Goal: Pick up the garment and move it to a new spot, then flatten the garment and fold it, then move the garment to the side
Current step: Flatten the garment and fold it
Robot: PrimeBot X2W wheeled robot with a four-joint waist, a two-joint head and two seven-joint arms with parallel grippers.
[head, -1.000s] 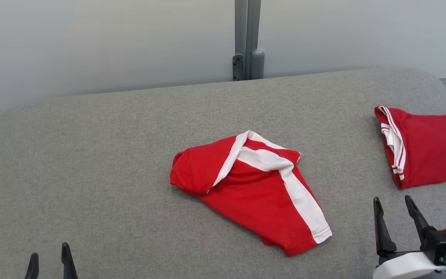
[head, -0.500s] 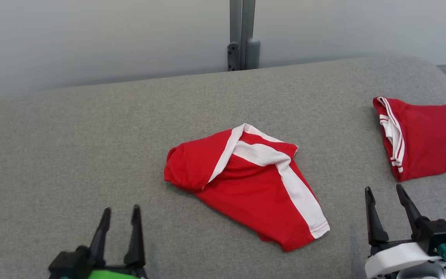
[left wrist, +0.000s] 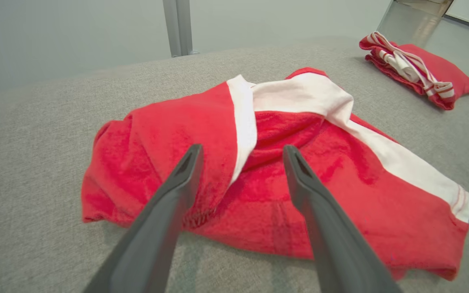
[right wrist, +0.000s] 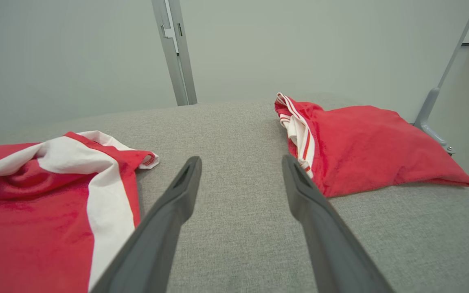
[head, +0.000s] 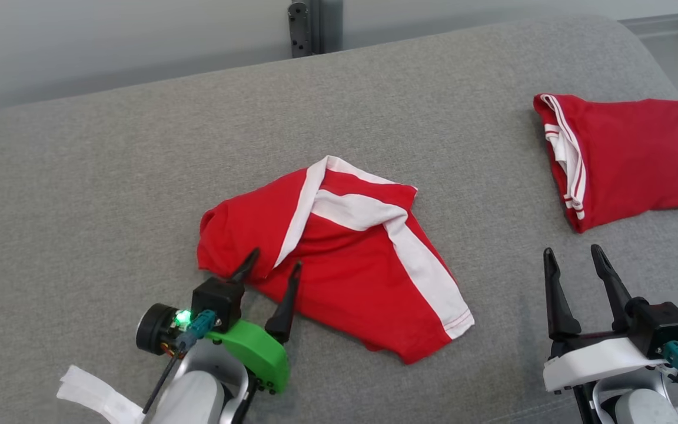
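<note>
Your red garment [head: 339, 259] with the white stripe lies crumpled in the middle of the grey cushion [head: 109, 176]. Your left gripper [head: 276, 259] is at its near left edge, fingers spread wide and empty, tips over the fabric. Your right gripper [head: 571, 250] hovers near right over bare cushion, fingers also wide and empty. A folded cloth [head: 621, 153] lies far right.

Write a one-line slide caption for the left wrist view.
Open left claw poised at the near edge of a crumpled red-and-white garment on a grey surface; a folded red garment lies beyond.
</note>
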